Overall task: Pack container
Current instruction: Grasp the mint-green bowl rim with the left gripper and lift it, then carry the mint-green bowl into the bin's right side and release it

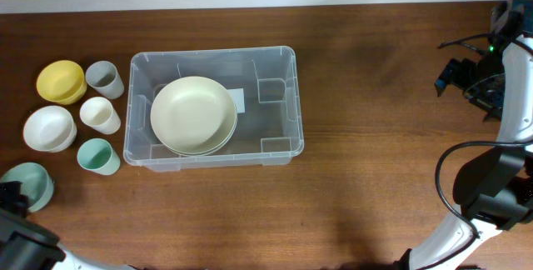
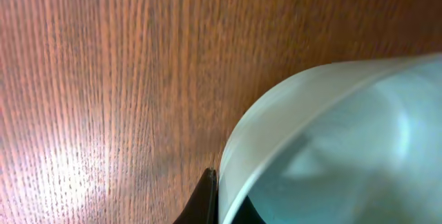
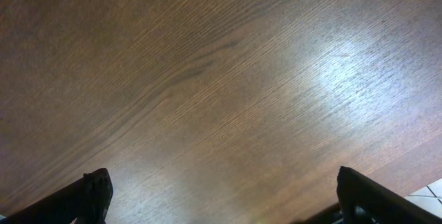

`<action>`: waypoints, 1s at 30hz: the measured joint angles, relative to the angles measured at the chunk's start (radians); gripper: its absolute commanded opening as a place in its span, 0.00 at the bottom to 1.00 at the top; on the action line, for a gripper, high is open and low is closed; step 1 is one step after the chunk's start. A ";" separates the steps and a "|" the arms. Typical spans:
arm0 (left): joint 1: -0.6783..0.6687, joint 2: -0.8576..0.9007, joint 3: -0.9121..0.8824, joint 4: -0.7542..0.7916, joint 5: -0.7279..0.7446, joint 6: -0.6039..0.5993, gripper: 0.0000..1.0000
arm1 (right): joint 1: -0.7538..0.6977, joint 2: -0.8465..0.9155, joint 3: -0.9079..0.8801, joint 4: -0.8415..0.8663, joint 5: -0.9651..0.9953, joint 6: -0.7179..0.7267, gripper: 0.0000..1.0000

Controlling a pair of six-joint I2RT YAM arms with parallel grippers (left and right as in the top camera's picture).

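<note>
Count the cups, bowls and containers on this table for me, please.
Cups: 3 (grey cup, cream cup, teal cup)
Bowls, counting a stack as one: 4 (yellow bowl, white bowl, pale green bowl, cream bowl in container)
Containers: 1
Total: 8

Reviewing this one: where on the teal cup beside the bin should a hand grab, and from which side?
Its rim, from above on the near side. The teal cup stands upright, mouth up, so one finger can drop inside and one outside the wall. The white cup behind and the container to its right crowd it; the near side is likely freest.
</note>
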 measured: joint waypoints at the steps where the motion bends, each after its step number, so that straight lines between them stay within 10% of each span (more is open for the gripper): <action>1: 0.009 0.004 0.016 -0.007 0.025 0.009 0.01 | 0.000 0.000 0.000 0.000 0.000 0.000 0.99; 15: -0.133 -0.089 0.492 -0.121 0.415 0.224 0.01 | 0.000 0.000 0.000 0.000 0.000 0.000 0.99; 30: -0.978 -0.238 0.565 -0.087 0.325 0.323 0.01 | 0.000 0.000 0.000 0.000 0.000 0.000 0.99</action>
